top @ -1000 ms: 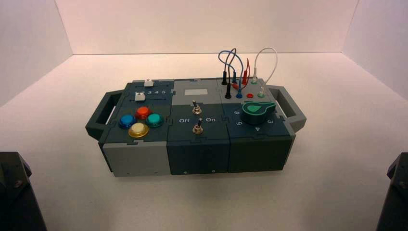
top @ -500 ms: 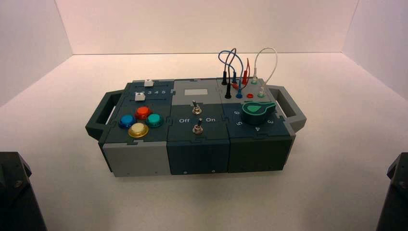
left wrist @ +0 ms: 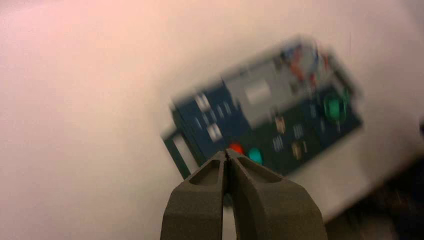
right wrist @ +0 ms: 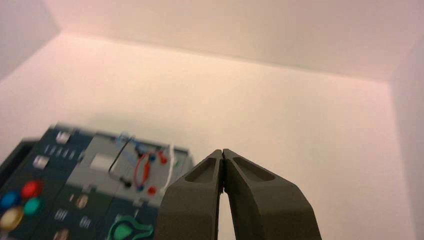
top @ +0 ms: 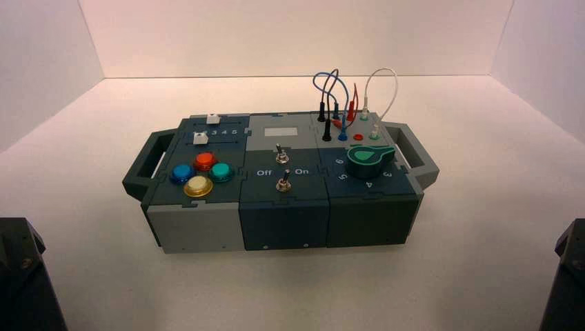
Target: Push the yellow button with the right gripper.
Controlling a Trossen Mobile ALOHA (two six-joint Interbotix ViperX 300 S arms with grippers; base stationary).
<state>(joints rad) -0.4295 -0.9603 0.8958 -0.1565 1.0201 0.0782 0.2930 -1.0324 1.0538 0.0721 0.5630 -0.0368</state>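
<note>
Yellow button point(top: 198, 185) sits untouched at the box's point(top: 207, 227) front-left corner; nothing has shifted. Right gripper point(right wrist: 222, 152) moving, fingers closed, empty.

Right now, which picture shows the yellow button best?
The high view: the yellow button sits whole and unblocked, nearest of four. The right wrist view catches it only at the edge. The left wrist view does not show it.
</note>
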